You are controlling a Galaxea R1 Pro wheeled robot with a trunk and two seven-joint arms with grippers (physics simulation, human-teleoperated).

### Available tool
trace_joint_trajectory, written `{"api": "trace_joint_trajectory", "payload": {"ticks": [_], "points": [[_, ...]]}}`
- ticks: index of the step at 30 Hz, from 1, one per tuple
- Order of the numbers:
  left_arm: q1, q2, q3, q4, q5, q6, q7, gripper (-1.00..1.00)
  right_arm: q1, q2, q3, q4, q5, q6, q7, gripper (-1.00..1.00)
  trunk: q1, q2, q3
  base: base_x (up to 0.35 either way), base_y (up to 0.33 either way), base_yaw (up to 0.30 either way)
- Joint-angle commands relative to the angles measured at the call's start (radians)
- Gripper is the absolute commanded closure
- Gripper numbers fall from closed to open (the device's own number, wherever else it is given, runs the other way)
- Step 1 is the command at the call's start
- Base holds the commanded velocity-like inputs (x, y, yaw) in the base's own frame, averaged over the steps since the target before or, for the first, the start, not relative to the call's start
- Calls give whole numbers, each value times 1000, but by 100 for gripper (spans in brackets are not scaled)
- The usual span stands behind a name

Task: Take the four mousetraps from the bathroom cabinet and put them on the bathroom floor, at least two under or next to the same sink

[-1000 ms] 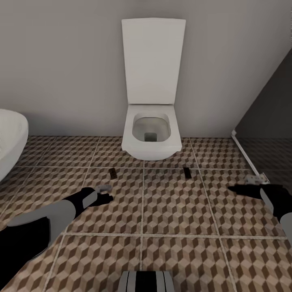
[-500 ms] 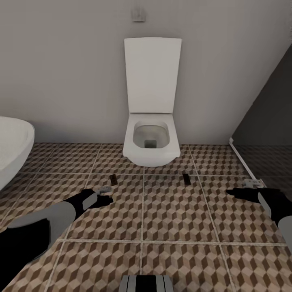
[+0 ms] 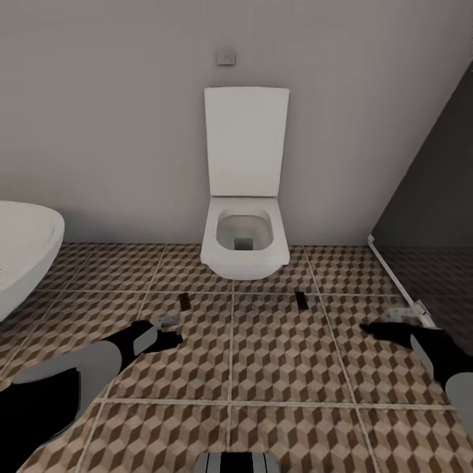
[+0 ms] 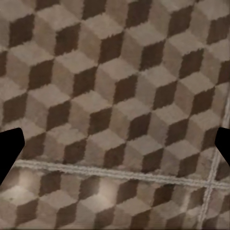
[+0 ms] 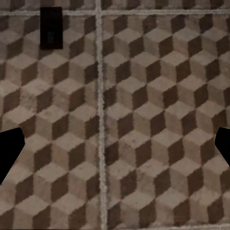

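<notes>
- Mousetraps, head view: two tiny flat dark-brown rectangular mousetraps lie on the cube-patterned brown, beige and white tiled bathroom floor [image 3: 282,355], in front of the white wall-hung toilet [image 3: 244,246]. The left trap [image 3: 185,301] and the right trap [image 3: 301,299] sit well apart, one on each side of the bowl.
- The toilet's lid stands upright against the grey wall, below a small square grey wall plate [image 3: 225,57].
- A rounded white basin edge [image 3: 23,253] enters at the left; a dark panel [image 3: 433,210] stands at the right.
- The black left gripper [image 3: 172,334] hovers near the left trap; I cannot tell its jaw state here. The black right gripper [image 3: 378,328] reaches over tiles by the panel's foot.
- Left wrist view: fingertips [image 4: 8,148] spread wide over bare tile, nothing between.
- Right wrist view: fingertips [image 5: 8,148] spread wide, empty; one trap [image 5: 51,28] lies ahead beside a grout line.
</notes>
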Motion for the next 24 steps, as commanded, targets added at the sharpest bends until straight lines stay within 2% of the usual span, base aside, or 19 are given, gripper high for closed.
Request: {"api": "trace_joint_trajectory", "payload": {"ticks": [1,9,17,24], "points": [[4,1,-5,-4,10,0,8,-100,7,4,-6,-1,1,-2,5,-100,-1,0,3,0,0,0],[37,2,-6,-4,7,-28,8,-100,67,21,-6,19,-1,-65,-14,-100,-4,2,34,0,0,0],[81,2,-6,-3,2,-47,9,-100,105,34,-6,79,-1,-121,-39,-100,-35,58,59,0,0,0],[132,2,-6,-3,1,-53,8,-100,123,60,-6,186,-2,-221,-68,-100,-62,107,81,0,0,0]]}}
